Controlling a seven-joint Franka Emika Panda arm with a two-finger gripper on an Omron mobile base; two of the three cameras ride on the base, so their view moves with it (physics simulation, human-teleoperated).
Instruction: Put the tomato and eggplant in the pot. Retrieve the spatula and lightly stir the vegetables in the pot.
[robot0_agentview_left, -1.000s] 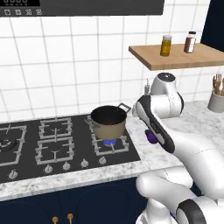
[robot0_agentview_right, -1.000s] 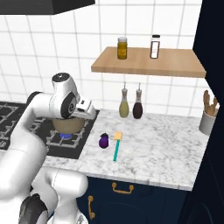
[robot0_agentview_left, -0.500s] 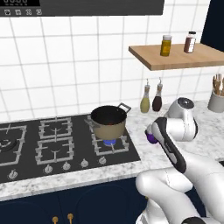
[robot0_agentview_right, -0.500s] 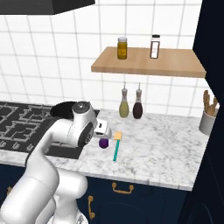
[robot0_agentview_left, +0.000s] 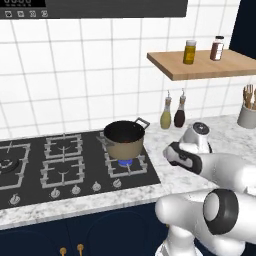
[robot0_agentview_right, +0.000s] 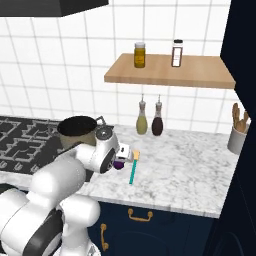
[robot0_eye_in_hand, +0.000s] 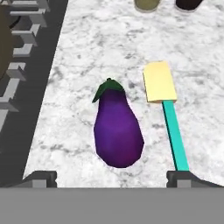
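Stove (robot0_agentview_left: 60, 167) on the counter's left end carries the pot (robot0_agentview_left: 123, 139) on its right burner. Beside the stove's edge the eggplant (robot0_eye_in_hand: 117, 128) lies on marble, the spatula (robot0_eye_in_hand: 166, 110) just right of it. The gripper (robot0_eye_in_hand: 112, 177) hangs spread wide above the eggplant, gripping nothing. Eggplant, fetching and stirring remain undone; I cannot tell where the tomato is.

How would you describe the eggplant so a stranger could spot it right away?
Start at the stove, then move onto the marble counter beside it. The eggplant lies there next to a spatula. It is the plump purple thing with a green cap.
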